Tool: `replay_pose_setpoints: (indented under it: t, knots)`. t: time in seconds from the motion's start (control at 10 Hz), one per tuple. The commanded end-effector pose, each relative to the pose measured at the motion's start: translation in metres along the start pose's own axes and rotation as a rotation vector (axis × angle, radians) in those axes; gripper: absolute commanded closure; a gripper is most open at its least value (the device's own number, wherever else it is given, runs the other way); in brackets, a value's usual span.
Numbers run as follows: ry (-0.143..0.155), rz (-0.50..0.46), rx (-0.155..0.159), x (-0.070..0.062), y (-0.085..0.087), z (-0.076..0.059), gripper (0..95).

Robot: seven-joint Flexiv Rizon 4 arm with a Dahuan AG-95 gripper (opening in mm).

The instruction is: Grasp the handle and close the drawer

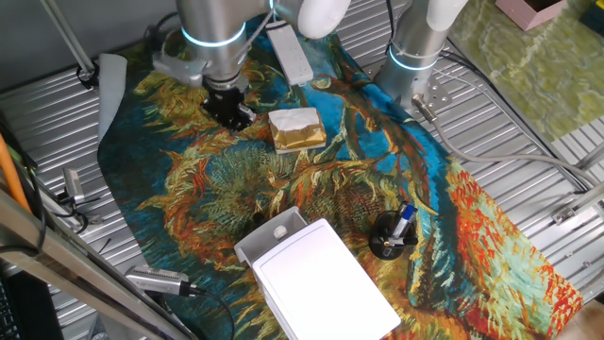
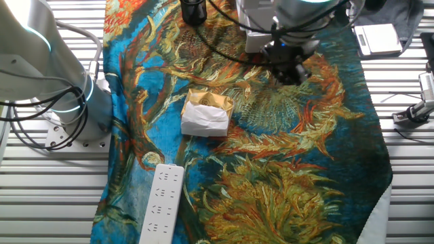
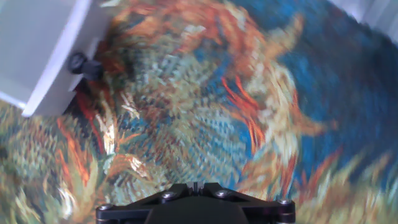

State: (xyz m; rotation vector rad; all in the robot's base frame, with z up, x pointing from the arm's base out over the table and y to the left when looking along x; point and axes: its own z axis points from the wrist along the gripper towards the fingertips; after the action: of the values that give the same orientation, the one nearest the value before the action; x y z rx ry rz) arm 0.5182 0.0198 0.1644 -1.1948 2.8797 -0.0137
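Note:
The white flat-topped box [image 1: 326, 279] lies at the near edge of the patterned cloth. Its light-grey drawer [image 1: 267, 238] sticks out toward the cloth's middle, with the small round handle [image 1: 280, 229] on its front. My gripper [image 1: 230, 111] hangs well above the cloth at the far side, well apart from the drawer, and it also shows in the other fixed view [image 2: 291, 70]. In the blurred hand view the drawer front [image 3: 59, 68] is at the upper left, and the handle [image 3: 81, 62] looks dark. The fingertips [image 3: 196, 185] appear pressed together, holding nothing.
A tan-and-white sponge block [image 1: 297, 129] lies right of the gripper, and shows in the other fixed view [image 2: 205, 115]. A black cup with a pen [image 1: 392, 236] stands right of the box. A white power strip [image 1: 291, 52] lies at the back. A second arm's base [image 1: 415, 57] is at the far right.

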Motion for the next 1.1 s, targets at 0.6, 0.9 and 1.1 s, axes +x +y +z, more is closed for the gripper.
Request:
replay_pose_setpoints:
  t: [0.6,0.9,1.1]
  knots:
    - [-0.009,-0.59,0.029,-0.084,-0.037,0.01,95.0]
    - [0.006,-0.6,0.037,-0.101,-0.026,0.021,95.0]
    - [0.01,-0.618,0.04,-0.106,-0.021,0.026,95.0]
